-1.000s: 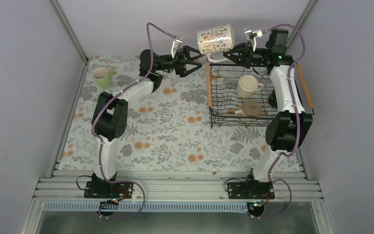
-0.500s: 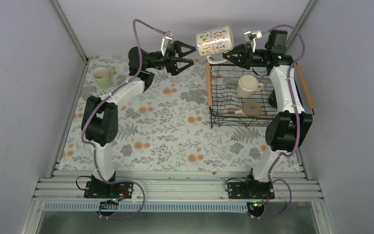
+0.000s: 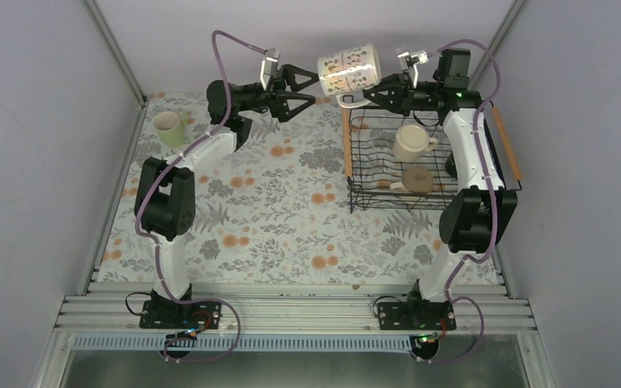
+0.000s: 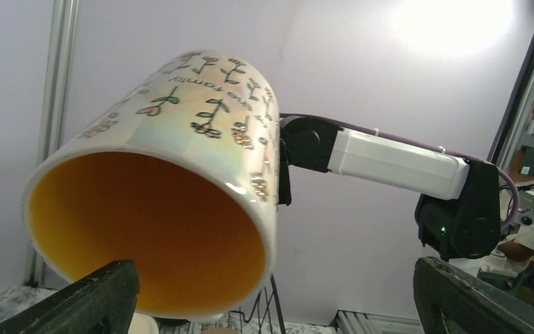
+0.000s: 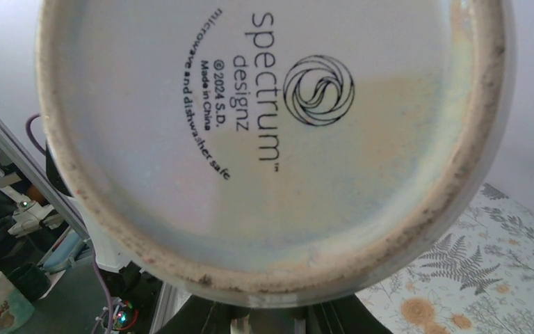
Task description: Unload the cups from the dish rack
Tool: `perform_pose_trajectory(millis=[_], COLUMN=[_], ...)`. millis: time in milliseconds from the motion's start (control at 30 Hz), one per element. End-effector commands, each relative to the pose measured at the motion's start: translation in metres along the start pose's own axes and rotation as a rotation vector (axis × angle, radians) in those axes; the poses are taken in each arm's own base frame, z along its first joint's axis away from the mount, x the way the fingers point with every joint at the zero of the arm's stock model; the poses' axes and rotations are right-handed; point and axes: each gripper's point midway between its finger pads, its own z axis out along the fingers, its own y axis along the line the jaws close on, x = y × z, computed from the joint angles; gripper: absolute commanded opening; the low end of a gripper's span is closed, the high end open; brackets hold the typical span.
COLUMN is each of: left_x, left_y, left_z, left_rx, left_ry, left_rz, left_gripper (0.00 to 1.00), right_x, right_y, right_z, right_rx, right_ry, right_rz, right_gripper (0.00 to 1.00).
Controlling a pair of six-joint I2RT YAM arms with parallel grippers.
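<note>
My right gripper [image 3: 369, 95] is shut on the handle of the patterned white cup [image 3: 349, 69] and holds it on its side, high over the dish rack's [image 3: 347, 153] far left corner. Its orange inside [image 4: 146, 229] faces my left gripper [image 3: 315, 87], which is open with the rim close in front of its fingers [image 4: 90, 299]. The cup's base [image 5: 271, 132] fills the right wrist view. A tall cream cup [image 3: 411, 142] and a beige cup [image 3: 417, 179] sit in the rack. A black cup [image 3: 453, 166] is mostly hidden behind the right arm. A pale green cup [image 3: 168, 128] stands on the table at far left.
The rack has wooden bar handles on its left [image 3: 345, 137] and right [image 3: 507, 144] sides. The flowered tablecloth [image 3: 291, 202] covers the table. Grey walls enclose the cell on three sides.
My left gripper has risen and drawn back to the left, still open. My right gripper has carried the patterned cup a little left, towards it.
</note>
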Motion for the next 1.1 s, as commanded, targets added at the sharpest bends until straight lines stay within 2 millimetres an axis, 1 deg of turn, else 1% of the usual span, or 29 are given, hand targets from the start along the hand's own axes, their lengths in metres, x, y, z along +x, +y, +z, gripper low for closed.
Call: perform_pose_trajectory(millis=[0, 167, 333, 400, 500, 600, 733, 767, 800, 833, 867, 967, 1000, 1067], left_x=[-0.013, -0.020, -0.023, -0.022, -0.022, -0.023, -0.029, -0.030, -0.033, -0.034, -0.035, -0.038, -0.038, -0.038], left_y=[-0.009, -0.014, -0.020, -0.022, -0.025, -0.030, -0.036, -0.038, -0.042, -0.045, -0.046, -0.048, -0.048, -0.049], left_z=[0.004, 0.015, 0.020, 0.020, 0.020, 0.019, 0.019, 0.019, 0.019, 0.019, 0.019, 0.019, 0.020, 0.020], left_rx=[0.039, 0.070, 0.083, 0.086, 0.090, 0.096, 0.100, 0.102, 0.106, 0.109, 0.111, 0.105, 0.101, 0.100], left_ry=[-0.026, -0.024, -0.023, -0.018, -0.008, -0.005, -0.010, -0.010, -0.015, -0.016, -0.016, -0.017, -0.011, -0.003], left_rz=[0.063, 0.076, 0.085, 0.082, 0.077, 0.075, 0.079, 0.080, 0.083, 0.086, 0.089, 0.097, 0.101, 0.118], left_gripper=[0.97, 0.91, 0.75, 0.67, 0.48, 0.38, 0.18, 0.15, 0.05, 0.03, 0.03, 0.02, 0.02, 0.02], right_x=[-0.027, -0.020, -0.018, -0.018, -0.019, -0.020, -0.018, -0.017, -0.015, -0.014, -0.014, -0.014, -0.013, -0.012], right_y=[0.051, 0.043, 0.038, 0.039, 0.040, 0.044, 0.046, 0.046, 0.045, 0.045, 0.045, 0.044, 0.043, 0.043], right_z=[0.009, 0.025, 0.034, 0.036, 0.035, 0.035, 0.034, 0.034, 0.034, 0.034, 0.035, 0.035, 0.035, 0.035], right_rx=[-0.107, -0.115, -0.123, -0.126, -0.133, -0.137, -0.148, -0.151, -0.151, -0.152, -0.151, -0.149, -0.149, -0.150], right_ry=[-0.013, 0.003, 0.012, 0.012, 0.011, 0.010, 0.008, 0.008, 0.009, 0.008, 0.009, 0.009, 0.010, 0.011], right_rz=[-0.147, -0.143, -0.144, -0.146, -0.147, -0.154, -0.145, -0.141, -0.136, -0.134, -0.135, -0.130, -0.122, -0.111], right_gripper=[0.03, 0.03, 0.03, 0.03, 0.03, 0.03, 0.03, 0.03, 0.03, 0.03, 0.03, 0.11, 0.16, 0.32])
